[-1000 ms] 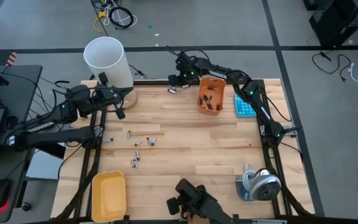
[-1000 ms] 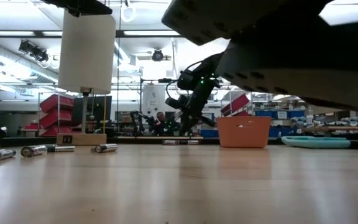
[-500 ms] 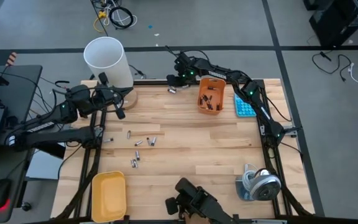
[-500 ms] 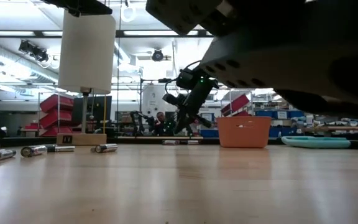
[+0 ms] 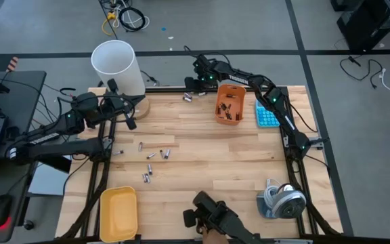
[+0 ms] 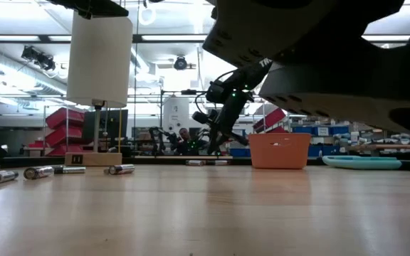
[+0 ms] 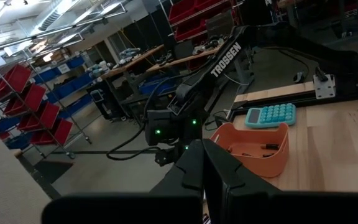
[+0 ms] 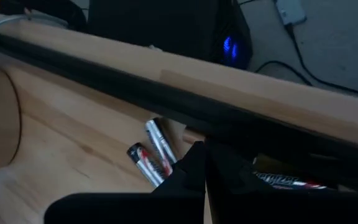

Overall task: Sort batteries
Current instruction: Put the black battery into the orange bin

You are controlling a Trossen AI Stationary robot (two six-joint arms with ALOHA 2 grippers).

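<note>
- Our right gripper (image 5: 190, 83) hangs at the table's far edge with its dark fingers pressed together and nothing between them; our left gripper (image 5: 130, 123), likewise closed and empty, waits at the left edge.
- Nearest the camera side we see a shallow yellow plastic tray (image 5: 118, 213) and a grey tape dispenser (image 5: 281, 199).
- Mid-table, small silvery cylindrical batteries (image 5: 152, 159) lie scattered on the pale wooden table (image 5: 208, 156), with dark ends.
- Farther back stand a lamp with a tall white shade on a wooden base, an orange plastic bin (image 5: 229, 104) with dark cells inside, and a light blue calculator (image 5: 266, 116).
- Two more silvery cells (image 8: 153, 155) lie side by side just under the right gripper, by the black rail.
</note>
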